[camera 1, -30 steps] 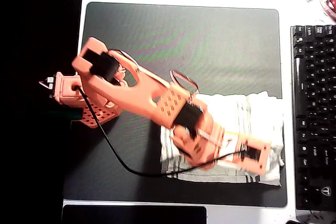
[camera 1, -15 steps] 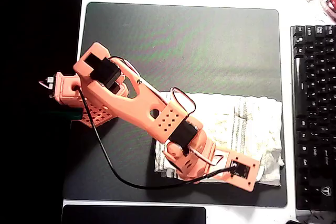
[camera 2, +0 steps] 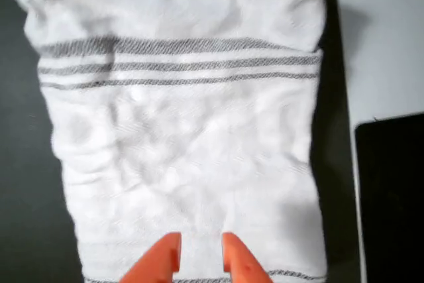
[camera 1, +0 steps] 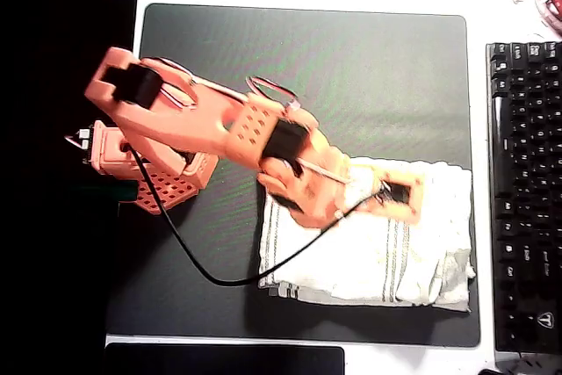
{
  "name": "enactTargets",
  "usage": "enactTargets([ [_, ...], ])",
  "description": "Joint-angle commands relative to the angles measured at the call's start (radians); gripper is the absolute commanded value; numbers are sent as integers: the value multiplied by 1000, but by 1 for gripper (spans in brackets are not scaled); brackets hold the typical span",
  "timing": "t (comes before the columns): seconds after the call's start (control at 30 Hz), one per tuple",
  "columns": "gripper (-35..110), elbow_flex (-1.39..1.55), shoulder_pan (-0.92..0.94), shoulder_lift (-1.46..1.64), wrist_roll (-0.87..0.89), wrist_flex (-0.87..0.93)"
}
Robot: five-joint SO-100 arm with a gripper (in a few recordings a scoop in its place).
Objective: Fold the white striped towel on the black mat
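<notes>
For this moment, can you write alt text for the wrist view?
The white striped towel lies wrinkled and folded on the black mat, grey stripes running across near its top. The orange gripper hovers at the bottom edge, fingers slightly apart, holding nothing.

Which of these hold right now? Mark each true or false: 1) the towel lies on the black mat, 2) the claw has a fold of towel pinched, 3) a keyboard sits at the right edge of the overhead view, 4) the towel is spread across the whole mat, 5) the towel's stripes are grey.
1) True: the white striped towel lies on the black mat.
2) False: in the wrist view the claw hovers over the towel with a small gap between its fingertips and nothing between them.
3) True: the keyboard sits there, off the mat.
4) False: the towel covers the mat's lower right part in the overhead view.
5) True: grey stripes run in groups across it.
</notes>
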Motion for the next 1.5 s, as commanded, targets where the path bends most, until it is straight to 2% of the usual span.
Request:
enactTargets([
  [0.0, 8, 89, -72, 170, 18, 20],
  [0.3, 8, 347, -295, 514, 120, 104],
  [0.5, 7, 526, -365, 732, 129, 117],
  [0.93, 1, 839, -377, 1049, 138, 130],
  [1.47, 0, 1032, -388, 1220, 172, 138],
])
